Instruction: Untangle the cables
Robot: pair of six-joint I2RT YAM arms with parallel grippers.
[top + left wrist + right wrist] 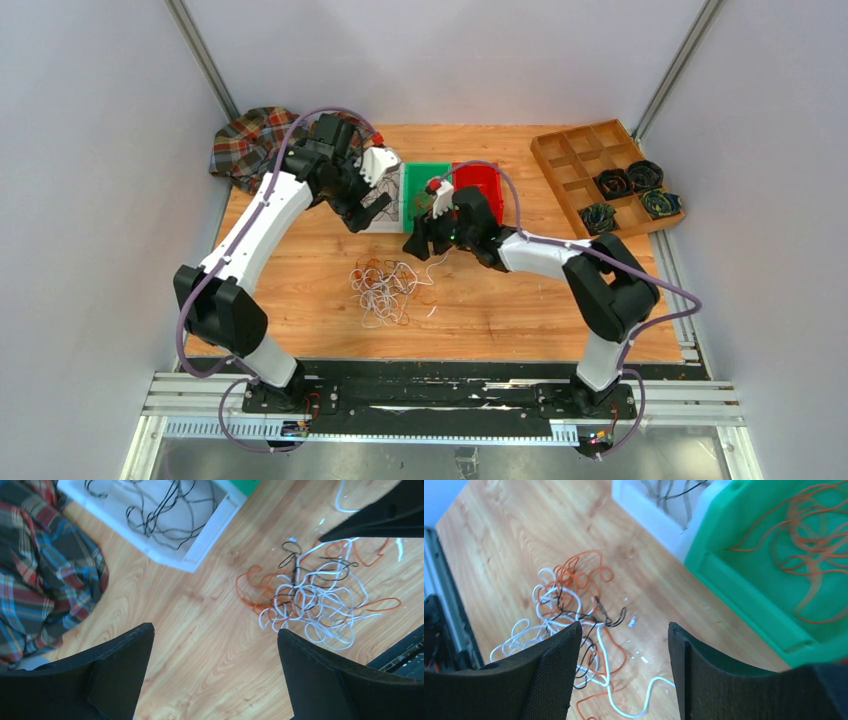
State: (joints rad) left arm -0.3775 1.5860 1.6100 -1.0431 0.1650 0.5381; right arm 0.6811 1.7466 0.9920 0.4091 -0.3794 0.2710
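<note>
**Both arms above the table (500, 310).** Your left gripper (215, 635) hangs with its fingers spread wide and nothing between them. Your right gripper (624, 630) also stands apart and empty. The cables (388, 290) lie in a loose bunch on the wood, at 6 o'clock from the left gripper and 8 o'clock from the right. The white bin (215, 530) holds black strands (160, 515), and the green bin (734, 595) holds orange strands (814, 545).

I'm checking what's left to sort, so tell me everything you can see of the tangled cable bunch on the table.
The cable bunch is a loose knot of thin, flexible-looking strands: mostly white, some orange, a few black threaded through. It lies flat on the wooden table, loops and loose ends spilling outward. Only the table appears to touch it.
</note>
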